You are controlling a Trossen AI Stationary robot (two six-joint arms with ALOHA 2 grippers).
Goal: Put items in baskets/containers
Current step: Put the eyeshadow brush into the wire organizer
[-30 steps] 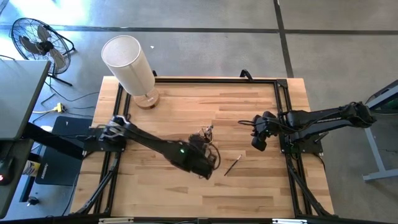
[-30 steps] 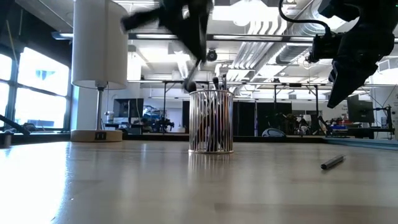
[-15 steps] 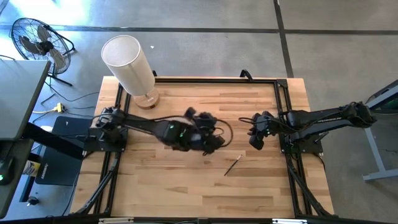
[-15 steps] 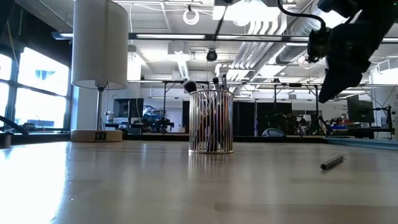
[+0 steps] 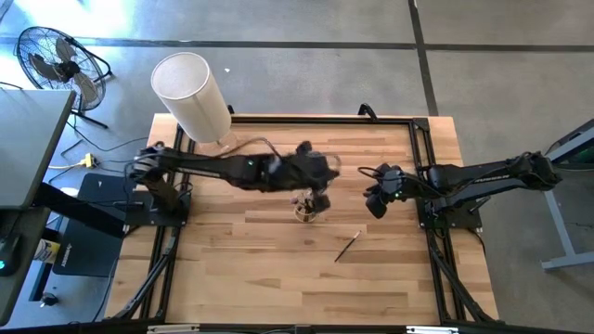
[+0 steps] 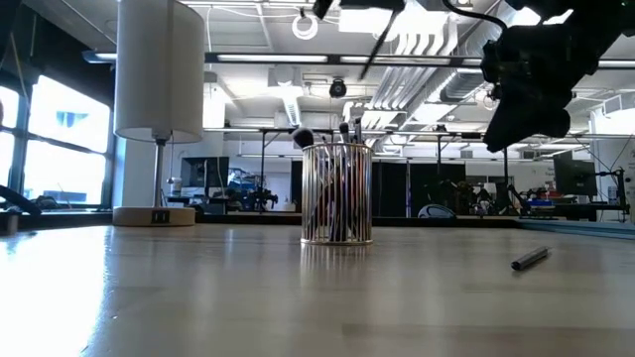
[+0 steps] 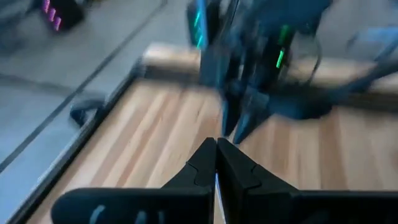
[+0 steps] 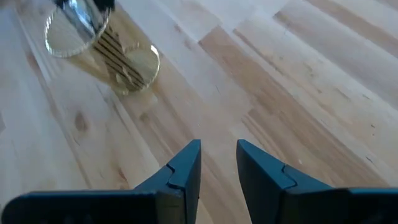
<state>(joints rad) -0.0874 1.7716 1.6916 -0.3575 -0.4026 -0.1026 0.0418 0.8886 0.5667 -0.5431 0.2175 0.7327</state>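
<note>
My left claw (image 7: 216, 144) is clenched, its two fingertips pressed together on a thin brush (image 6: 375, 45). In the level view that brush is hanging high above the glass cup (image 6: 336, 194), slanted, its upper end leaning toward the right of that picture and its lower end pointing down toward the cup. From overhead, my left claw (image 5: 316, 176) is hovering just beyond the cup (image 5: 306, 208), over the middle of the wooden desk (image 5: 260, 269).

My right claw (image 8: 217, 155) is parted by a narrow gap and is grasping nothing; it is hanging in the air above the desk, well to the right of the cup (image 8: 102, 53). Overhead it (image 5: 374, 199) is sitting over the desk, right of the middle.

The cup is standing upright on the desk, ribbed and clear, with a bundle of brushes (image 6: 342, 134) in it, handles down and bristle tips poking up above the rim, some leaning outward. One more brush (image 5: 347, 247) is lying flat on the desk in front of my right claw, apart from the cup, its long axis running diagonally. A tall white cylinder (image 5: 193, 96) on a round wooden base is standing at the desk's far left corner.
</note>
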